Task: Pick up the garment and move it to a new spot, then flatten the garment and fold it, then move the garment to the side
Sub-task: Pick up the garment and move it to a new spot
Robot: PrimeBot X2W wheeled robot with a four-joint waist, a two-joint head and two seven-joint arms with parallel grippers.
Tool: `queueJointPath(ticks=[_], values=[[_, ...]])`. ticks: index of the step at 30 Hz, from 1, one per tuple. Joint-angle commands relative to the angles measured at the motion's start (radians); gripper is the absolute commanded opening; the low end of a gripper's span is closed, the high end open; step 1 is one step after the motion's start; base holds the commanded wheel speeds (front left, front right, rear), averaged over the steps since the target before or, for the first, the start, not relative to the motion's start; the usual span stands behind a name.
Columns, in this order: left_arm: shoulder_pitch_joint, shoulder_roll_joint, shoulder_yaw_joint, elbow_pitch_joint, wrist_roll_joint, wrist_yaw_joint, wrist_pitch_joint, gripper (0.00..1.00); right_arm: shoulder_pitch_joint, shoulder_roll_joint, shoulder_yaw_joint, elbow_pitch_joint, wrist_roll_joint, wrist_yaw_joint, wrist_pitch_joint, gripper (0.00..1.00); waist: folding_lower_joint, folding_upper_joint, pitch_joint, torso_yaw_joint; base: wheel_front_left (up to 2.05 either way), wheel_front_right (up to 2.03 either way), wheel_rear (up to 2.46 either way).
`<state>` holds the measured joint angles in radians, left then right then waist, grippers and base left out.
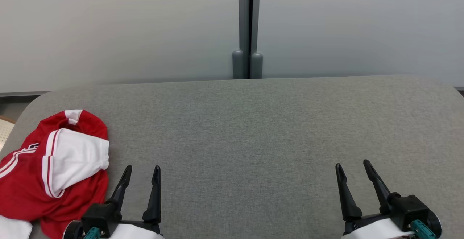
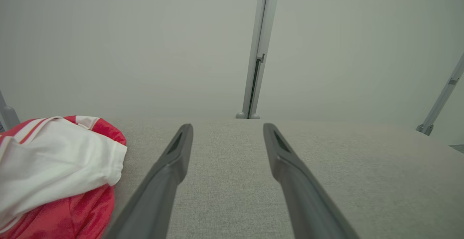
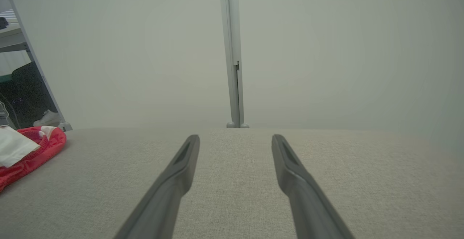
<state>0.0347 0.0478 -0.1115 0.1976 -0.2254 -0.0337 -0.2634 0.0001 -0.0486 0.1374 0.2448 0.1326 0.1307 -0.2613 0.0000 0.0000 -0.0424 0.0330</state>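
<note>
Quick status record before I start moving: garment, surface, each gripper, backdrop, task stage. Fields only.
garment: red and white sports shirt, crumpled in a heap at the table's left edge
table: grey fabric-covered top, rounded far corners
left gripper: open, nothing between the fingers, just right of the garment
right gripper: open, holding nothing, far across the table from the garment
backdrop: pale panels joined by a grey post
task stage: garment not yet picked up
</note>
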Motion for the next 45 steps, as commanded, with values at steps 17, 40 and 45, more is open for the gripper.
queueJointPath(ticks=[17,40,45], values=[[0.015,0.004,0.028,0.000,0.019,0.013,-0.002,1.00,0.026,-0.004,0.003,-0.001,0.011,0.000,-0.006,1.00,0.0000,0.0000,-0.006,0.310,0.00,0.00,0.00],[-0.377,0.068,0.138,0.271,0.028,-0.063,0.048,1.00,-0.016,-0.011,-0.020,0.007,-0.088,0.000,-0.006,1.00,0.0000,0.0000,0.139,0.385,0.00,0.00,0.00],[-0.646,0.128,0.138,0.481,0.012,-0.069,0.238,1.00,-0.052,-0.043,-0.031,-0.007,-0.111,0.000,-0.004,1.00,0.0000,0.0000,0.226,0.338,0.00,0.00,0.00]])
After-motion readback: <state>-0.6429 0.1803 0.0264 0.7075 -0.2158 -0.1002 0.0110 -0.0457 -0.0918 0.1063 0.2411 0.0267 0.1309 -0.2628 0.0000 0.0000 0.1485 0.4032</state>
